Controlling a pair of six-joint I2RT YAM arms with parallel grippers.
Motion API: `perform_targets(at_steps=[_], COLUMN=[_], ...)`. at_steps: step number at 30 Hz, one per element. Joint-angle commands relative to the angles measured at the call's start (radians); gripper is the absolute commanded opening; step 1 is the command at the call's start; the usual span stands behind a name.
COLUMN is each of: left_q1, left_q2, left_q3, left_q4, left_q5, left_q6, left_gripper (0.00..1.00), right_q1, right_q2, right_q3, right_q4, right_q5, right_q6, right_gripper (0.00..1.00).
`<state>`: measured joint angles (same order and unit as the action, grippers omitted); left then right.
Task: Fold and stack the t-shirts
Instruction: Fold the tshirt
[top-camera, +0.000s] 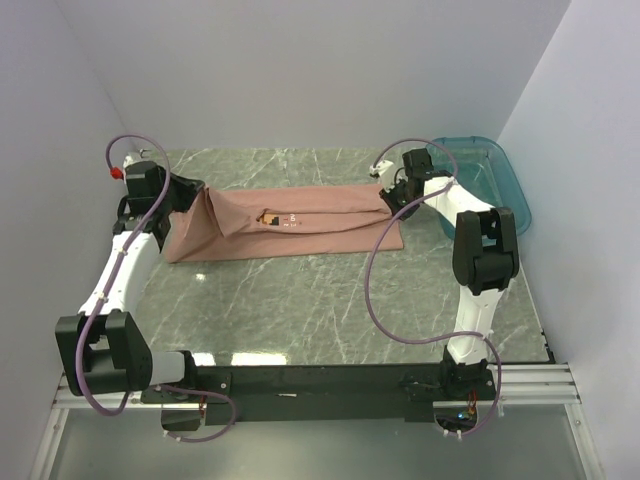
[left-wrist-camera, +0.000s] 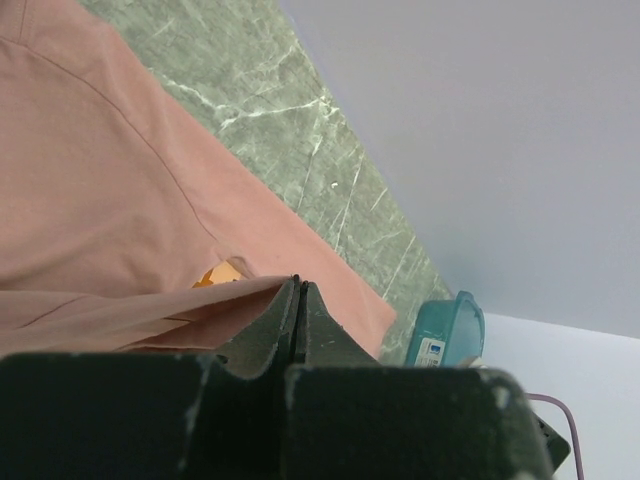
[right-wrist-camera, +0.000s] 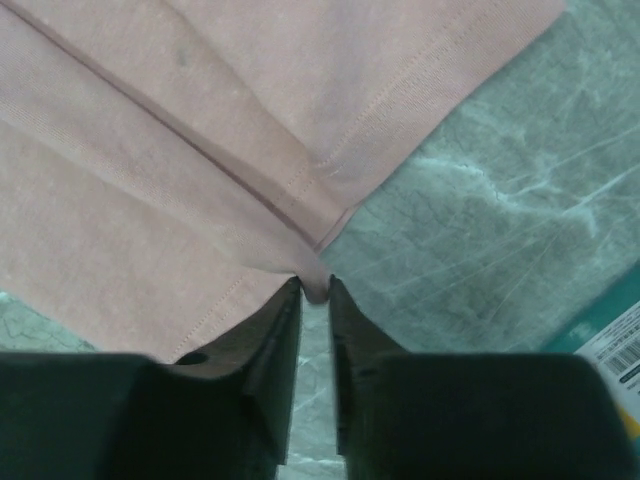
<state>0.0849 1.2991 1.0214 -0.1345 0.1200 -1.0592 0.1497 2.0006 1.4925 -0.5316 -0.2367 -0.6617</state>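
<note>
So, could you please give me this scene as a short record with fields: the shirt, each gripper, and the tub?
t-shirt: pink, folded into a long band across the table
left gripper: shut on its left end, held above the table
right gripper: just opening at a hem corner at its right end
tub: teal, at the table's far right corner

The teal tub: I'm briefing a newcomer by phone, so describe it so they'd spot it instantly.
Look at the green marble table and follow it to its far right corner. The teal tub sits there, just beyond the right arm. It is the only rigid, see-through plastic thing; its neighbour, the pink t-shirt, is soft cloth.
</note>
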Motion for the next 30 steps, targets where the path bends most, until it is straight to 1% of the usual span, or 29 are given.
perform_targets(at_steps=[1, 6, 8, 10, 11, 14, 17, 22, 26, 30], left_q1=[0.004, 0.004, 0.004, 0.004, 0.004, 0.004, 0.004, 0.004, 0.004, 0.004], left_q2=[0.011, 0.026, 0.032, 0.043, 0.046, 0.063, 0.083, 0.127, 0.163, 0.203], left_q3=[0.049, 0.063, 0.074, 0.085, 0.094, 0.103, 0.115, 0.137, 0.172, 0.215], left_q4=[0.044, 0.039, 0.038, 0.03, 0.024, 0.019, 0.015, 0.007, -0.004, -0.016], left_q5=[0.018, 0.024, 0.029, 0.03, 0.03, 0.029, 0.027, 0.03, 0.032, 0.047], left_q6=[0.021, 0.027, 0.03, 0.038, 0.039, 0.05, 0.056, 0.074, 0.106, 0.131], left_gripper=[0.0, 0.0, 0.0, 0.0, 0.0, 0.0, 0.0, 0.0, 0.0, 0.0], right_q1=[-0.009, -0.009, -0.009, -0.009, -0.009, -0.007, -0.009, -0.007, -0.004, 0.001], right_q2=[0.004, -0.048, -0.077, -0.126, -0.143, -0.221, -0.296, -0.394, -0.421, -0.418], right_q3=[0.049, 0.048, 0.045, 0.048, 0.04, -0.001, -0.052, -0.127, -0.167, -0.173], right_q4=[0.01, 0.024, 0.003, -0.036, -0.069, -0.113, -0.125, -0.122, -0.097, -0.097], right_q5=[0.023, 0.022, -0.025, -0.097, -0.169, -0.316, -0.389, -0.575, -0.635, -0.639], right_q6=[0.02, 0.048, 0.051, 0.04, 0.036, 0.021, 0.025, 0.036, 0.071, 0.066], right_gripper=[0.27, 0.36, 0.37, 0.39, 0.41, 0.43, 0.43, 0.44, 0.45, 0.45])
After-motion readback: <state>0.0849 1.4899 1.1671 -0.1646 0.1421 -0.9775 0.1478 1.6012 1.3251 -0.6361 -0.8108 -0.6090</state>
